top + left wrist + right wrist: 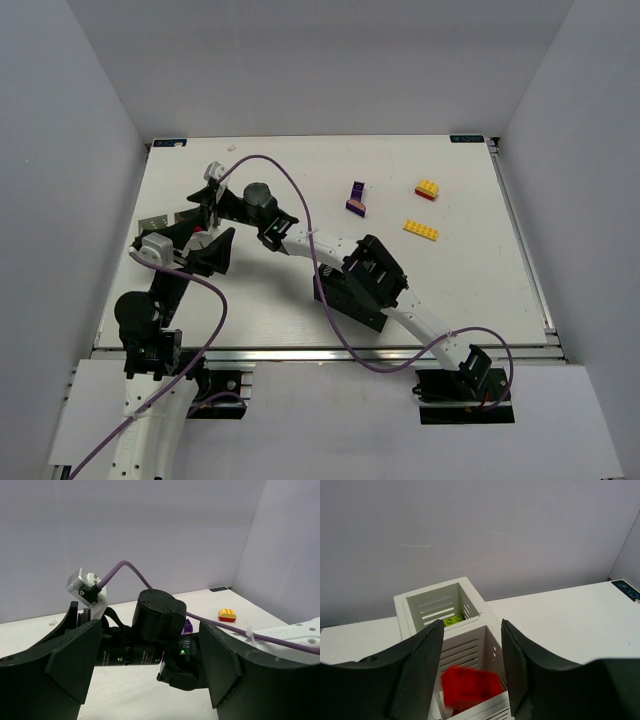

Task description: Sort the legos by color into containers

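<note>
My right gripper is open just above the near cell of the white two-cell box. A red lego, blurred, lies loose in that near cell between my fingers. A lime green lego lies in the far cell. In the top view the right gripper reaches far left over the white box, which is mostly hidden. My left gripper is open and empty, facing the right arm's wrist; in the top view the left gripper is beside the box. A purple lego, a yellow-on-red lego and a flat yellow lego lie on the table.
The black box sits at the near middle, partly under the right arm. A purple cable loops over the table. White walls enclose the table on three sides. The yellow-on-red lego also shows in the left wrist view.
</note>
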Robot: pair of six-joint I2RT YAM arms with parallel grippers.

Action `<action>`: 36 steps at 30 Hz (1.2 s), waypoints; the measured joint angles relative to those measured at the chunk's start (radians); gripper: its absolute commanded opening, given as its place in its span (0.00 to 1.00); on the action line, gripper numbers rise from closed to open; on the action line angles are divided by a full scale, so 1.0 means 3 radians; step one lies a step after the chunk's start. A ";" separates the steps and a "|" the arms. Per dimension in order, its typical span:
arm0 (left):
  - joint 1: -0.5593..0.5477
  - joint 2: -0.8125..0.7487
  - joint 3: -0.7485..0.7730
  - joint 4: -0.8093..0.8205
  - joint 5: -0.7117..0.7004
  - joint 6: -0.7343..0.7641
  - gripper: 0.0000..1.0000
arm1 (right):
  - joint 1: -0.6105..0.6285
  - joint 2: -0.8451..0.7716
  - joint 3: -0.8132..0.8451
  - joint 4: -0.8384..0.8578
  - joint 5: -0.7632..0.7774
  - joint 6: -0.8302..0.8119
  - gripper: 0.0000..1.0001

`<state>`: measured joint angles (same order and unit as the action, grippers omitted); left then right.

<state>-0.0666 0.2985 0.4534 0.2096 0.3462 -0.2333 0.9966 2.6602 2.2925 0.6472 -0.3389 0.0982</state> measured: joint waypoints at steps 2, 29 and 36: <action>0.0000 0.0001 0.0000 -0.0001 0.0000 0.0000 0.88 | -0.0005 0.0000 0.0000 0.0019 0.0000 -0.0004 0.56; -0.0149 0.3045 0.1977 -0.0810 0.0875 -0.0598 0.94 | -0.1984 -0.2691 -0.0779 -0.3384 -0.0501 -0.1305 0.01; -0.0496 0.3872 0.3223 -0.1905 0.0640 -0.0746 0.88 | -0.2539 -0.2853 -0.0994 -0.4116 -0.1002 -0.1082 0.60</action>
<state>-0.2153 1.4601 1.4204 -0.3618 0.5381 -0.4572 0.2348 1.8042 1.9942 -0.5877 -0.6395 -0.2264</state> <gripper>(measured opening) 0.901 0.493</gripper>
